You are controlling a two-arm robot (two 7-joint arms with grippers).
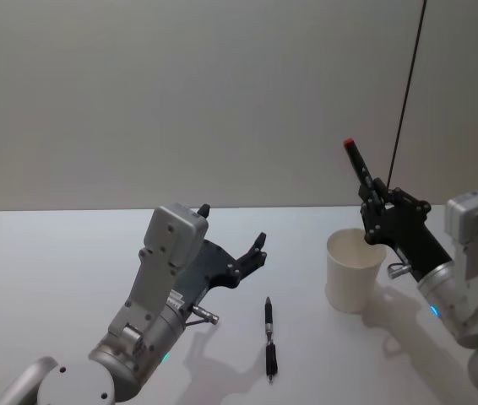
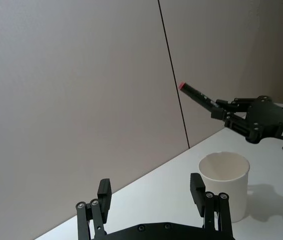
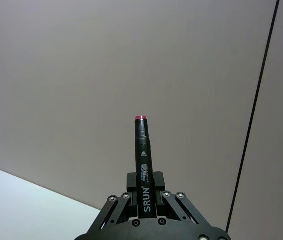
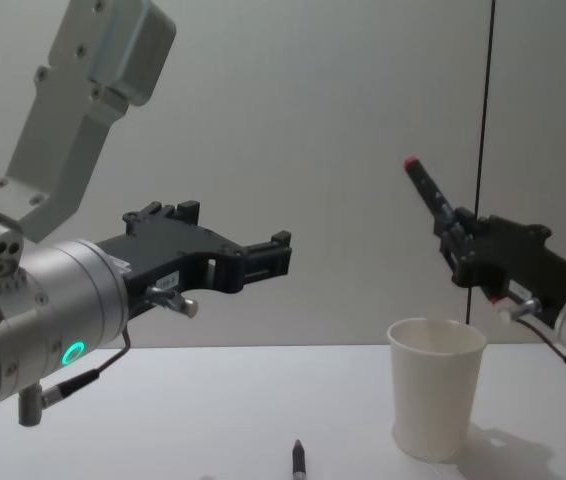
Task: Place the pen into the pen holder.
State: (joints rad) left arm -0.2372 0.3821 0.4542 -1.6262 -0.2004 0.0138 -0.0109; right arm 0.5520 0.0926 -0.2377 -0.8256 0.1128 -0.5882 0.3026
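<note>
My right gripper is shut on a black pen with a red end, held tilted in the air, red end up. The pen is above and slightly behind the pen holder, a white paper cup standing upright on the table. In the right wrist view the pen sticks out from between the fingers of the right gripper. The chest view shows the pen above the cup. My left gripper hangs open above the table, left of the cup, holding nothing.
A second black pen lies flat on the white table, between the left gripper and the cup. A thin dark vertical line runs down the grey wall behind the cup.
</note>
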